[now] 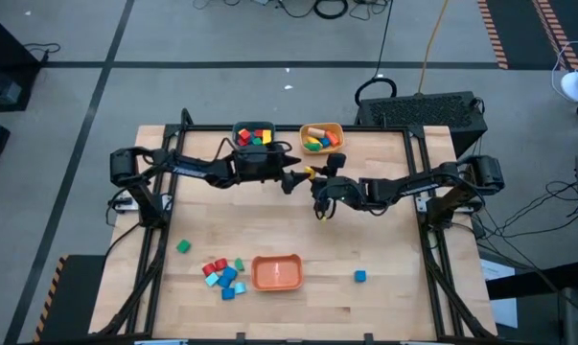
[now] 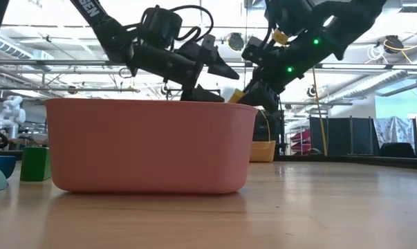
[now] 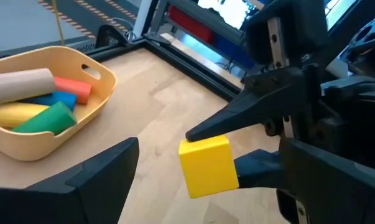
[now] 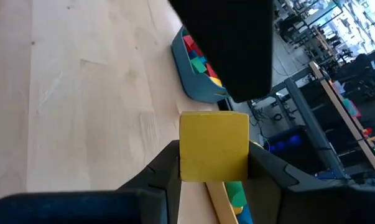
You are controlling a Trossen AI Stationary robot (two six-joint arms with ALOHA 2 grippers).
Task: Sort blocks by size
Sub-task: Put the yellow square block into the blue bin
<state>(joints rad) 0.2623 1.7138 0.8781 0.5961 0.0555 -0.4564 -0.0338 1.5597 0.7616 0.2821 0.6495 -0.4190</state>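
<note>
A yellow cube (image 4: 213, 146) sits between the fingers of my right gripper (image 1: 313, 176), above the table's far middle; it also shows in the left wrist view (image 3: 207, 165). My left gripper (image 1: 294, 180) is open, just left of the cube and pointing at it, with its fingers (image 3: 94, 177) standing wide on either side without touching. The teal bowl (image 1: 255, 137) holds small blocks. The yellow bowl (image 1: 321, 137) holds longer pieces. Loose red and blue blocks (image 1: 222, 274), a green cube (image 1: 183, 246) and a blue cube (image 1: 360, 276) lie near the front. My right gripper pinches the yellow cube by two opposite faces (image 4: 186, 163) between its two fingers (image 4: 269, 169). The fingers come from the table's right. The cube is lifted clear of the table, and most of it sticks out past the fingertips.
The orange bowl (image 1: 276, 273) stands at the near middle and fills much of the low view (image 2: 149, 145). The two grippers are close together in front of the teal and yellow bowls. Bare wood lies on the table's right half.
</note>
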